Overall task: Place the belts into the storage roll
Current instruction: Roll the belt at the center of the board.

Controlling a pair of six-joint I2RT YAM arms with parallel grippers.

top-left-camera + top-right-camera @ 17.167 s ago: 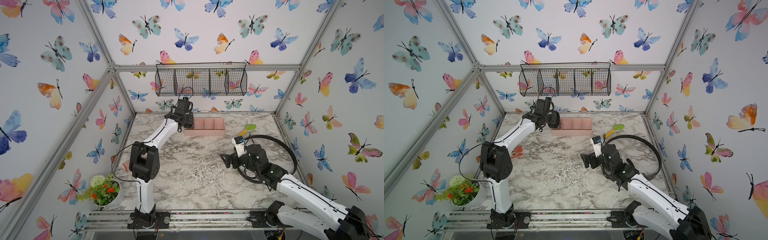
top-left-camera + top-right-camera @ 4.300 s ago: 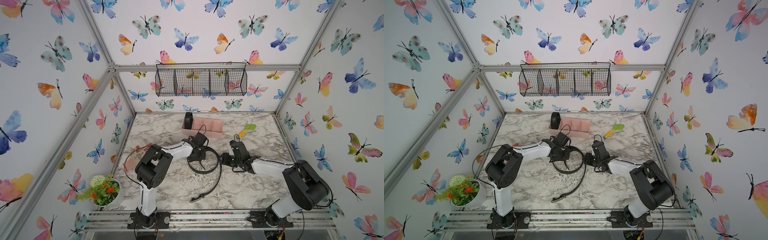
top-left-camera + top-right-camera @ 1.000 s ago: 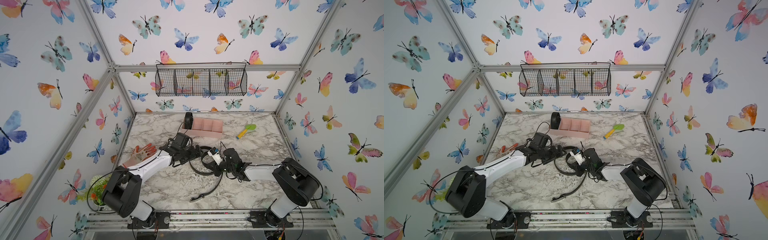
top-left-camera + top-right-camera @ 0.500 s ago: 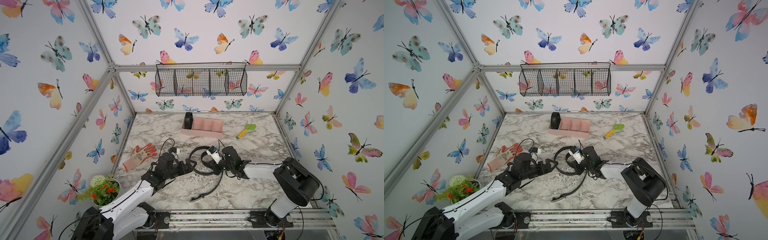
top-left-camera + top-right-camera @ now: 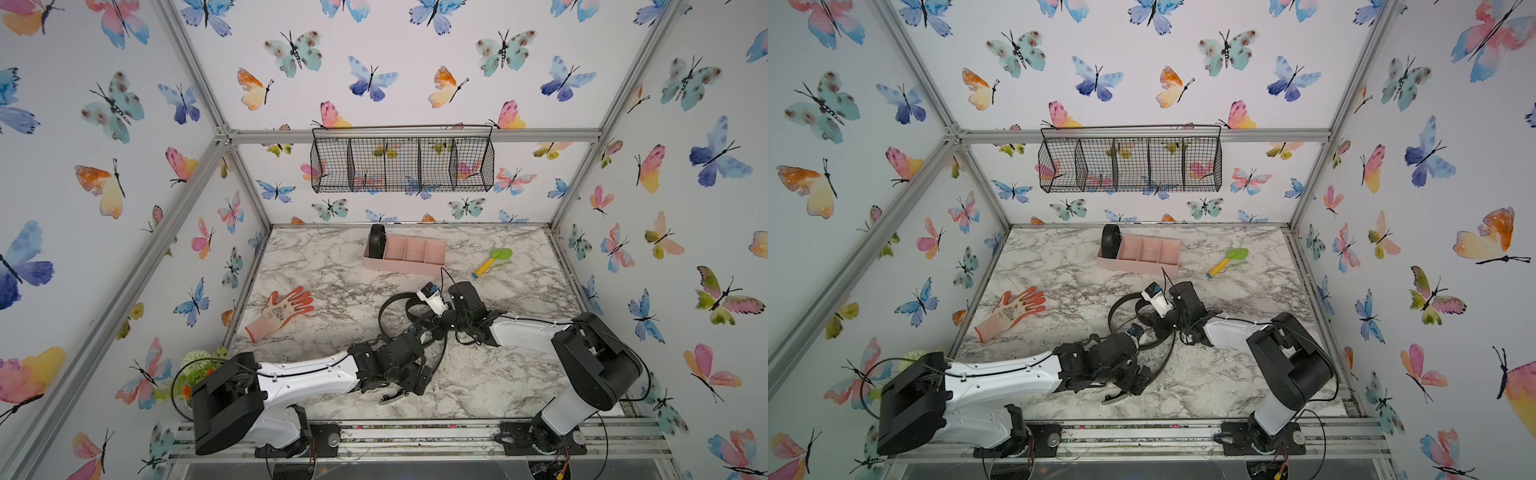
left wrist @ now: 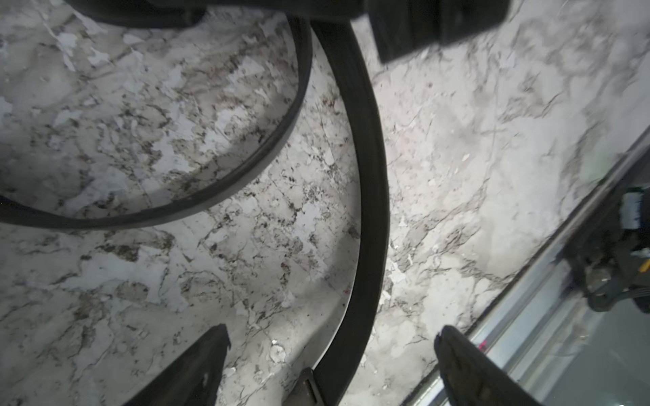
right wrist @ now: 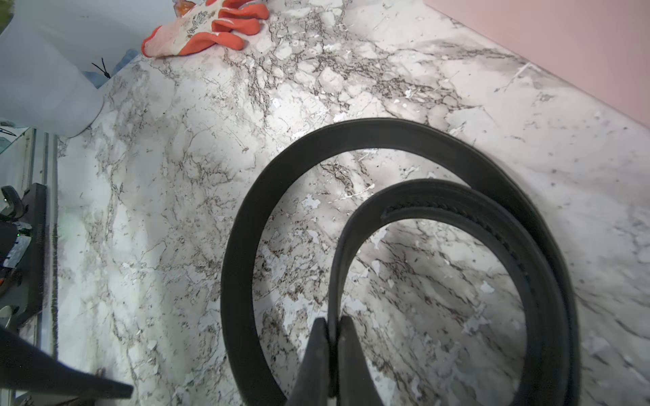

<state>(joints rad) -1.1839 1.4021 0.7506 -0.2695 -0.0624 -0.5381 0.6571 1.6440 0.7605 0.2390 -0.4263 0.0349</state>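
Note:
One black belt [image 5: 377, 241] [image 5: 1111, 237] stands rolled in the left end compartment of the pink storage roll [image 5: 403, 266] [image 5: 1138, 266] at the back. A second belt [image 5: 388, 307] [image 5: 1117, 309] [image 7: 246, 218] lies loosely coiled mid-table, its buckle end [image 5: 392, 398] trailing toward the front edge. My right gripper [image 7: 332, 327] [image 5: 417, 320] is shut on the inner turn of that coil. My left gripper [image 6: 330, 335] [image 5: 403, 384] hangs open over the tail, and the strap [image 6: 369, 175] runs between its spread fingers without touching them.
An orange and white glove [image 5: 282, 307] [image 7: 207, 31] lies at the table's left. A green and yellow toy shovel [image 5: 492, 259] lies right of the tray. A black wire basket [image 5: 401, 164] hangs on the back wall. The front rail [image 6: 527, 316] runs close beside the left gripper.
My left arm has swung from the coil's left side down to the front, over the belt's tail by the buckle. The right gripper has stayed shut on the coil.

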